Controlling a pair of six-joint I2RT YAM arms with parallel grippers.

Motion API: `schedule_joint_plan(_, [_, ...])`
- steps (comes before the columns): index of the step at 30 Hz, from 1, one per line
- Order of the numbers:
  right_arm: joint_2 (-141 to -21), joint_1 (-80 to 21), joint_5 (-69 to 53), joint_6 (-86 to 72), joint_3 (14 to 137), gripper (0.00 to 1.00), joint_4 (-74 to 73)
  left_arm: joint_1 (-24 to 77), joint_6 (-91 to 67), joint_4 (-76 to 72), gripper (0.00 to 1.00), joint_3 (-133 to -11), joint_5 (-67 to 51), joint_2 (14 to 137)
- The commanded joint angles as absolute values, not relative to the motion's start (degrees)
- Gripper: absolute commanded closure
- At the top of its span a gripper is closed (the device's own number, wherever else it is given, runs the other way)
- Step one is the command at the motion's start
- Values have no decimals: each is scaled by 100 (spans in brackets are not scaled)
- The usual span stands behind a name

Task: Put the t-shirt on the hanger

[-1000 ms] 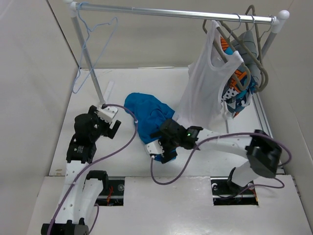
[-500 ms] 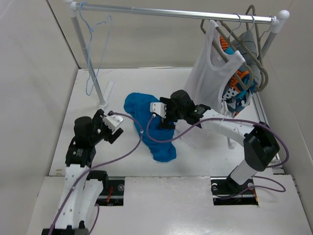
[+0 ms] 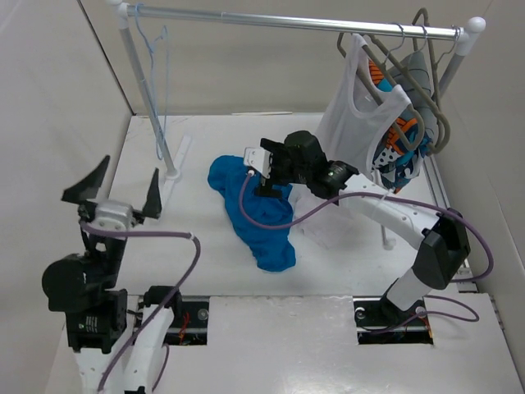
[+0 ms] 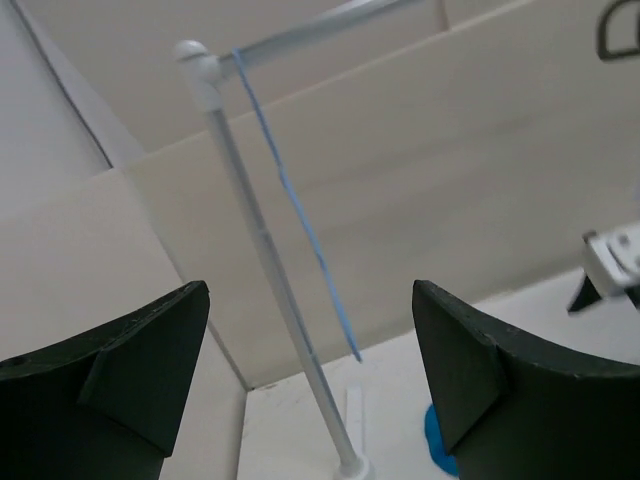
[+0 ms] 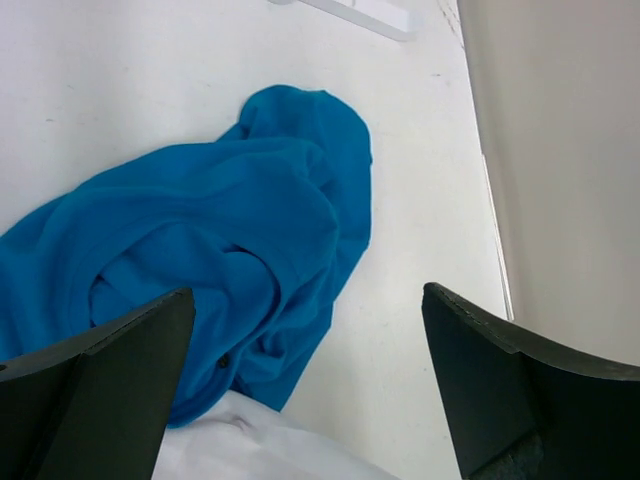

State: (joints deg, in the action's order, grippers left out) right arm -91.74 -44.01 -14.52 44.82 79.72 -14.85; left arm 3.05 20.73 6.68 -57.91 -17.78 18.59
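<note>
T-shirt (image 3: pixel 254 209) lies crumpled mid-desk (image 3: pixel 213 135), under the right gripper (image 3: pixel 269 170), whose jaws stand wide apart and empty. Hanger (image 3: pixel 157 74) hangs at the rail's (image 3: pixel 287 20) left end. Left gripper (image 3: pixel 119 190), high at the left, is spread wide, holding nothing.

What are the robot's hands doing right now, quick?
Left hand: open, holding nothing.
Right hand: open above the t-shirt, holding nothing.
</note>
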Motion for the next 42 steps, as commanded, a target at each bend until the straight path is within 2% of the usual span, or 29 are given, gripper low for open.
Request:
schedule_joint_plan(1, [-9000, -4605, -1459, 4368, 8183, 0, -1556, 334, 1336, 254, 20, -6509, -515, 2713])
schedule_joint_plan(3, [-9000, -4675, -1459, 4316, 8121, 0, -1486, 334, 1179, 849, 20, -7177, -90, 3450])
schedule_joint_plan(4, [-9000, -4676, -1459, 4315, 8069, 0, -1485, 334, 1126, 1636, 20, -7912, -79, 4281])
schedule_joint_plan(6, [-8948, -4728, -1459, 4315, 8068, 0, -1433, 465, 1221, 2239, 15, -8427, -438, 4902])
schedule_joint_plan(9, [-8947, -4789, -1406, 4315, 8068, 0, -1433, 545, 1222, 2207, 7, -8464, -756, 5326])
schedule_joint_plan(17, [-8640, -4842, -1292, 4254, 7621, 0, -1494, 545, 984, 1679, 6, -8288, -720, 5897])
schedule_joint_plan(21, [-8464, -4843, -1117, 4254, 7506, 0, -1494, 545, 932, 1679, 36, -8156, -844, 5959])
schedule_joint_plan(22, [-8464, -4843, -1116, 4254, 7454, 0, -1494, 545, 932, 1679, 61, -8078, -905, 5959])
schedule_joint_plan(23, [-8403, -4843, -1047, 4202, 7453, 0, -1494, 545, 879, 1679, 75, -8016, -905, 5959])
schedule_joint_plan(25, [-8341, -4843, -1046, 4201, 7400, 0, -1494, 545, 827, 1627, 96, -8016, -827, 5907])
schedule_joint_plan(26, [-8341, -4843, -1046, 4201, 7348, 0, -1494, 545, 826, 1626, 100, -8016, -739, 5906])
schedule_joint_plan(32, [-8341, -4904, -941, 4148, 7514, 0, -1546, 545, 773, 1346, 100, -8077, -633, 5705])
schedule_joint_plan(35, [-8393, -5027, -940, 4148, 7786, 0, -1600, 545, 931, 882, 100, -7920, -940, 5302])
schedule_joint_plan(39, [-8333, -5080, -888, 4087, 8085, 0, -1600, 545, 1361, 73, 100, -7033, -1125, 4521])
schedule_joint_plan(42, [-8332, -5080, -888, 3965, 8322, 0, -1539, 545, 1634, 18, 100, -6549, -1125, 4272])
